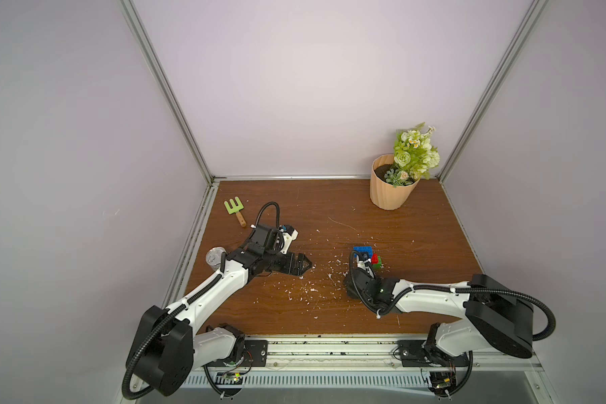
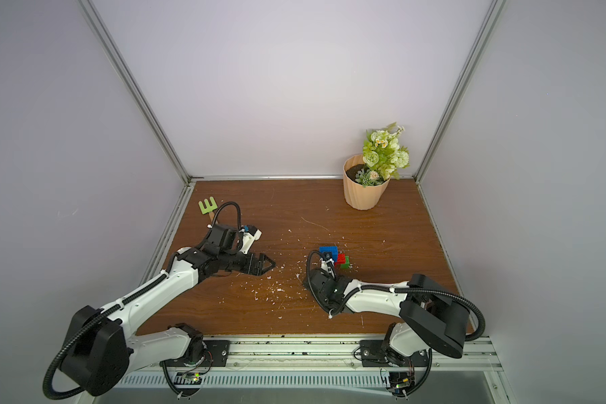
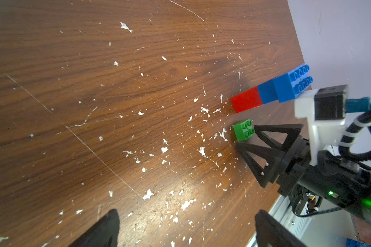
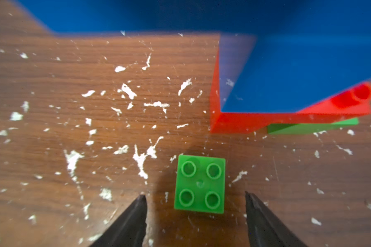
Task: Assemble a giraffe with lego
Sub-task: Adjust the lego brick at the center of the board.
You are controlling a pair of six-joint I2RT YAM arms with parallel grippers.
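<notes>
The giraffe [image 1: 367,255] stands right of the table's middle, part built: a blue head brick [image 3: 291,83] and a blue neck over a red body [image 3: 246,100], with a green leg [image 4: 308,127] under the red. A loose green square brick [image 4: 199,184] lies studs up on the wood just before it. My right gripper [image 4: 195,194] is open, its black fingers either side of this brick and apart from it; the left wrist view shows the same [image 3: 243,130]. My left gripper [image 1: 308,266] hovers left of centre, open and empty [image 3: 186,211].
A peach pot of green flowers [image 1: 392,190] stands at the back right. A green toy rake [image 1: 234,208] lies at the back left, and a silver can [image 1: 215,258] sits by the left arm. White flecks litter the wooden table [image 1: 329,314]. Walls close three sides.
</notes>
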